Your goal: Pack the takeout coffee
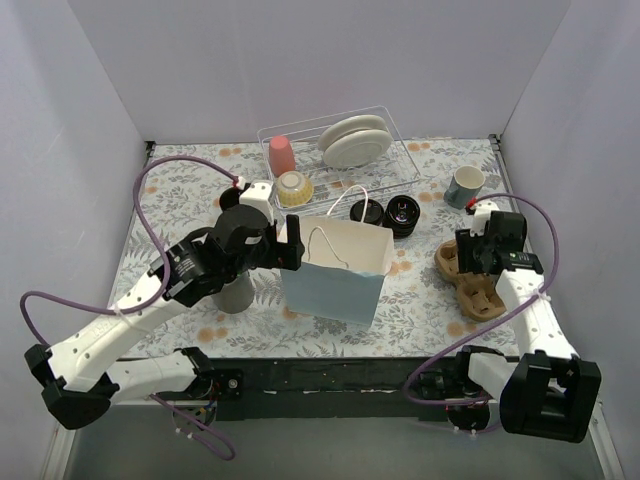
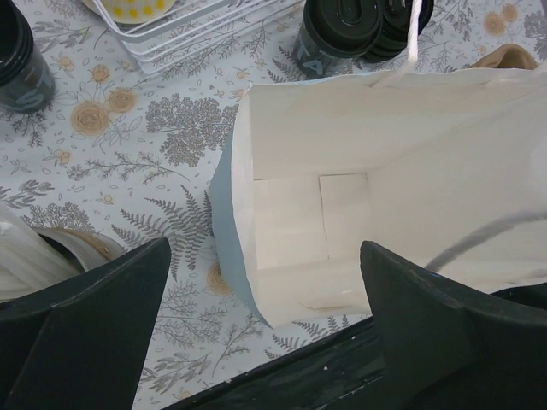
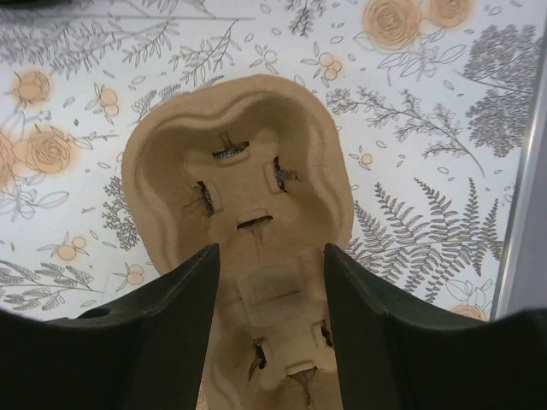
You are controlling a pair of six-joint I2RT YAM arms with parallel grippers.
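Spanning workspace: floral cloth [image 1: 180, 190] | walls [image 1: 300, 60]: plain white | near edge: black strip [image 1: 350, 375]

There are three black lidded cups [image 2: 338, 34], one paper bag [image 1: 335, 275], one cardboard cup carrier [image 3: 239, 162], one blue-grey mug [image 1: 465, 187], one grey metal cup [image 1: 236, 297], one white wire rack [image 1: 403, 158], one pink cup [image 1: 282, 155], one yellow bowl [image 1: 294, 188] and, as it seems, two pale plates [image 1: 355, 142].
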